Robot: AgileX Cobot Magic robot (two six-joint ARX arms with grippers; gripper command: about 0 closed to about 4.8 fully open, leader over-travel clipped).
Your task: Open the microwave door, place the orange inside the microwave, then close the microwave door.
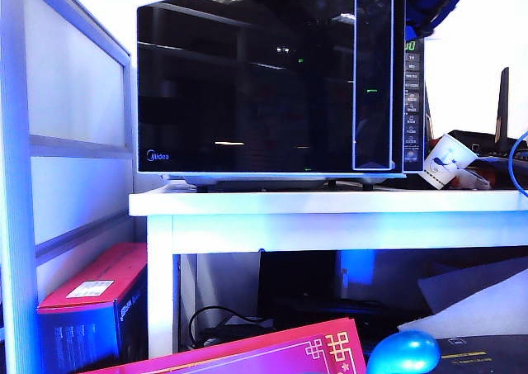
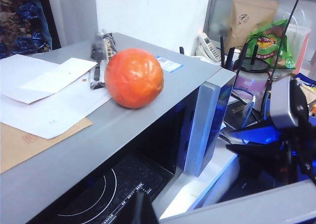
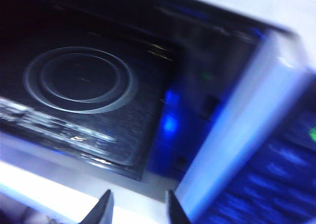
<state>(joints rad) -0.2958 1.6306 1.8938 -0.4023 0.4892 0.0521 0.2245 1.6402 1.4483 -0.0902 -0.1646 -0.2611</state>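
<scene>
Boxy silver-white microwave (image 2: 74,155) stands open, dark cavity holding a black induction cooktop; small round orange (image 2: 134,77) rests on its roof near the front edge. Right gripper (image 3: 137,209) hovers at the cavity mouth, fingers parted, empty. Left gripper (image 2: 140,209): only a dark tip shows, gripper shut.

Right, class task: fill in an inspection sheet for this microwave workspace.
Surface: white table, carrying the microwave.
Job's things: orange on the microwave's top; cavity floor visible in both wrist views, though the microwave door looks flush from outside.
Clutter: papers beside the orange; paper cup on the table.
Grippers: right end effector open, empty, facing the cavity; left end effector barely in view, shut.
Cables: blue cable at right; black cable under the table.
Surroundings: red box, blue oval object below.
</scene>
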